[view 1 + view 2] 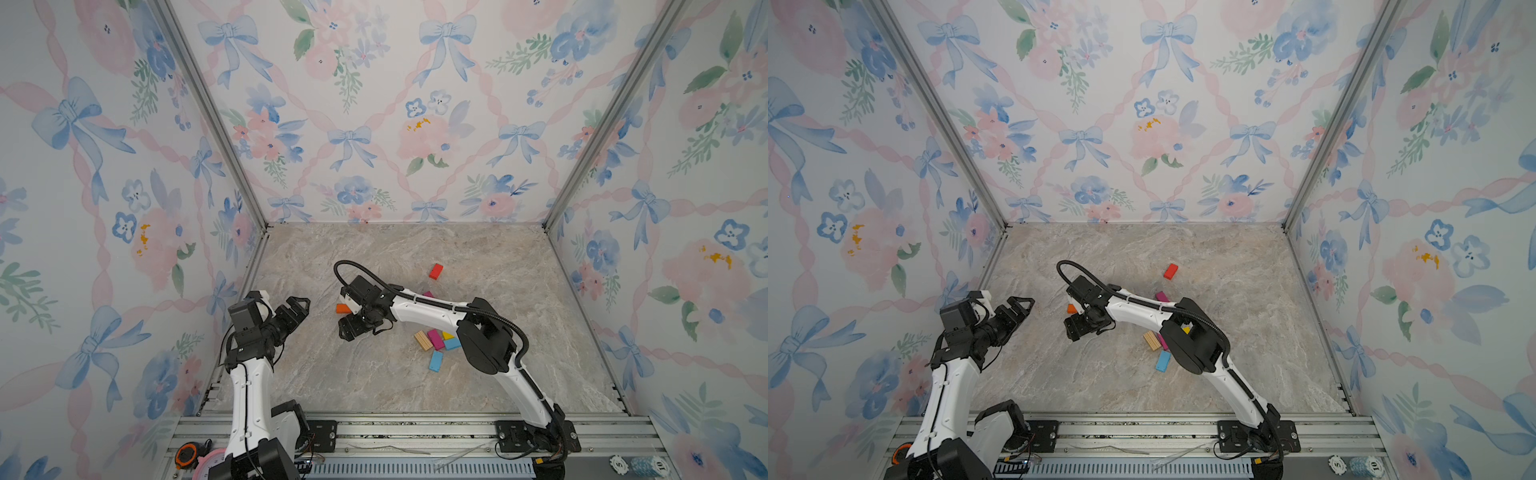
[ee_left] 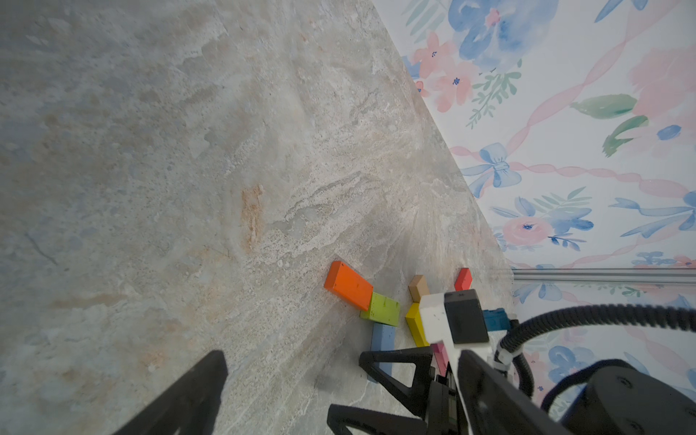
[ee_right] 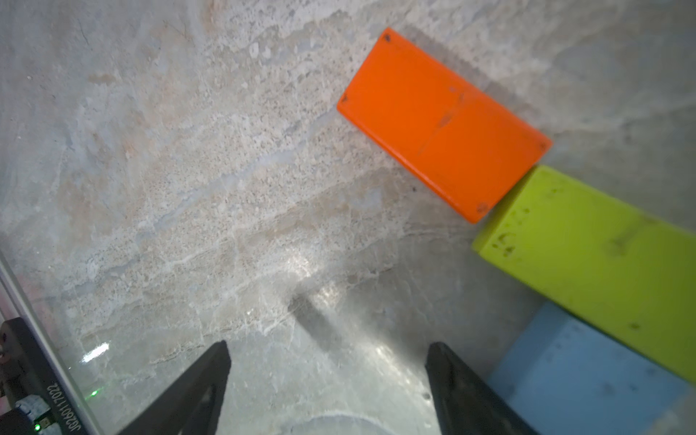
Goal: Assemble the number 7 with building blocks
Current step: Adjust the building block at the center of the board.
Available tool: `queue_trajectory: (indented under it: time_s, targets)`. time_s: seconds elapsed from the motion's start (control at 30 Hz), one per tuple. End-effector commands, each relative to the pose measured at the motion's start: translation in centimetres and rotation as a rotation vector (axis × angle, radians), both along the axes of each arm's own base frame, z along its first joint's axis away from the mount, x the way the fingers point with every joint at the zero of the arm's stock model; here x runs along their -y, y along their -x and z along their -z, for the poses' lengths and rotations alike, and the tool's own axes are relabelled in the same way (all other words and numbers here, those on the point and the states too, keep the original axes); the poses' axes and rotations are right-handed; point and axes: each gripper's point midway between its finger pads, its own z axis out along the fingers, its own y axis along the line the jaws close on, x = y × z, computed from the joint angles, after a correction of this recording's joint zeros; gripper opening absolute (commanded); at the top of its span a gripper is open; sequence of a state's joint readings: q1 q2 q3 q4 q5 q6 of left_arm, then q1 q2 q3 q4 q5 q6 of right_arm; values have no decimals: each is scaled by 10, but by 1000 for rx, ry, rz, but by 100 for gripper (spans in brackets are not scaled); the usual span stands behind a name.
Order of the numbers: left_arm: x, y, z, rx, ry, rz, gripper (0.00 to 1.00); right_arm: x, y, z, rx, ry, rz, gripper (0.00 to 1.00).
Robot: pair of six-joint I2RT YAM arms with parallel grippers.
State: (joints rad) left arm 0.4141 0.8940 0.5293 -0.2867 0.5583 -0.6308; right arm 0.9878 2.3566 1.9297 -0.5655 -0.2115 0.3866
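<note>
The right gripper (image 3: 329, 344) hangs low over the marbled stone-look tabletop (image 3: 188, 188), jaws spread with only bare surface between them. Just beside it lies a flat orange wooden block (image 3: 444, 124), its end touching a lime-green block (image 3: 587, 263), and a pale blue block (image 3: 587, 380) sits against the green one's side. A small red block (image 1: 436, 271) lies apart, farther back. A plain wood block (image 1: 421, 340) and a magenta block (image 1: 435, 338) huddle by the right arm. Off to the left, the left gripper (image 1: 306, 306) is spread wide and empty.

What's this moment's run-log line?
left gripper: open, empty | right gripper: open, empty, near blocks | flat orange wooden block end-to-end with flat lime-green wooden block; flat light-blue wooden block beside the green | 7 incomplete
</note>
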Motion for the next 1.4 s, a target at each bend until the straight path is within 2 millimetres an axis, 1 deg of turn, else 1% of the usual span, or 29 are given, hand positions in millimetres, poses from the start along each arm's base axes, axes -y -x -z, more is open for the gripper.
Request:
queue_trajectory:
  time_s: [0.0, 0.17, 0.47, 0.73, 1.2, 1.37]
  targets:
    - [1, 0, 2, 5, -6, 14, 98, 15, -2, 32, -47, 77, -2, 84]
    - [3, 0, 2, 7, -7, 20, 98, 14, -5, 39, -55, 87, -3, 84]
    - [5, -1, 3, 8, -2, 30, 98, 12, -14, 43, -65, 69, 27, 84]
    - [7, 0, 2, 10, -3, 36, 98, 10, -22, 39, -72, 47, 37, 84]
    - [8, -1, 1, 16, -2, 43, 98, 4, -23, 39, -77, 37, 35, 84]
    - [9, -1, 1, 15, -2, 46, 98, 1, -22, 30, -70, 21, 31, 84]
